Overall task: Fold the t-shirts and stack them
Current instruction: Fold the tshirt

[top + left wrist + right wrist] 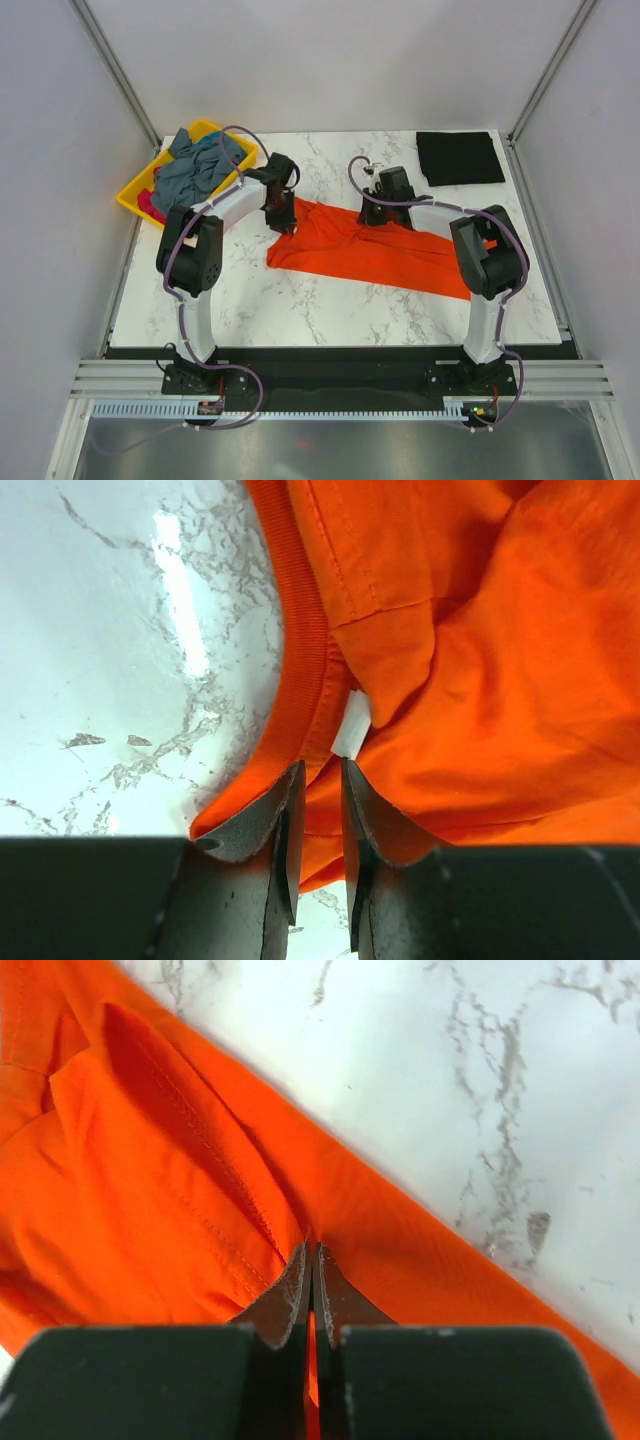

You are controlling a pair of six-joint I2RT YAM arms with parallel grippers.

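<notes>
A bright orange t-shirt (370, 255) lies spread and wrinkled across the middle of the marble table. My left gripper (284, 224) is part open over the orange t-shirt (480, 680) near its ribbed collar (305, 650), beside a white label (352, 725). My right gripper (374, 212) is shut on a seam fold of the orange t-shirt (150, 1200) at its far edge. A black t-shirt (458, 157) lies folded at the far right. Grey-blue t-shirts (195, 165) and a bit of pink cloth (152, 205) sit in the tray.
A yellow plastic tray (140, 190) stands at the far left corner, holding the heaped shirts. Bare marble table (330, 310) lies in front of the orange shirt. Grey walls and metal frame posts close in the sides.
</notes>
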